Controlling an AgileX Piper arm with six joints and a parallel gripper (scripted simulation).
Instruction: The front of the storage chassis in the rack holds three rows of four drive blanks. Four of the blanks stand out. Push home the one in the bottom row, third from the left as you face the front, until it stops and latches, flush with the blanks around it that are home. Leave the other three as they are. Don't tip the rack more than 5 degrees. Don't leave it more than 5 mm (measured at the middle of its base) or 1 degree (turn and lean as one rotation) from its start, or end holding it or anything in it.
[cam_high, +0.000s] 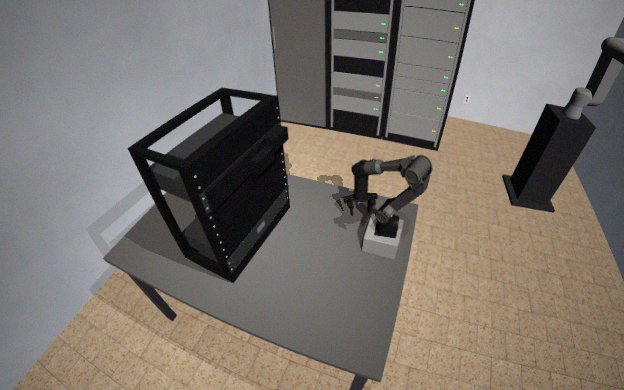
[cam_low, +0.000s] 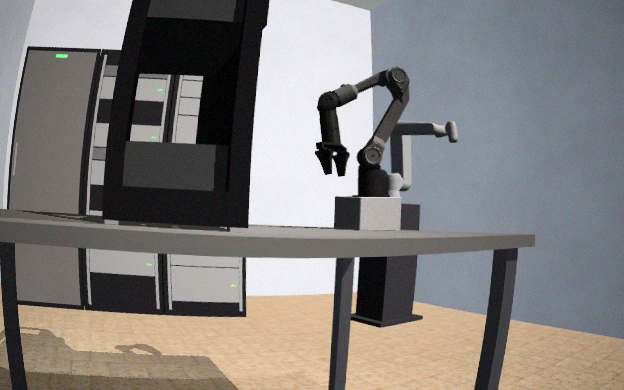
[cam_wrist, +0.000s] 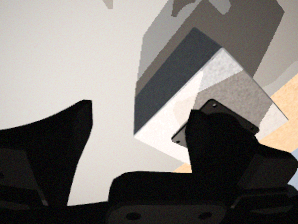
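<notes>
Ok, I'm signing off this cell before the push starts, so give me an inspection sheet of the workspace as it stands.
Surface: grey table carries the rack and the arm's pedestal.
Job's things: black rack stands upright at the table's left end; drive blanks too dark to make out.
Clutter: nothing seen.
Grippers: gripper open, empty, pointing down above the table near the pedestal, well apart from the rack.
Cables: nothing seen.
Surroundings: server cabinets by the wall, a second arm on a dark column, tiled floor.
</notes>
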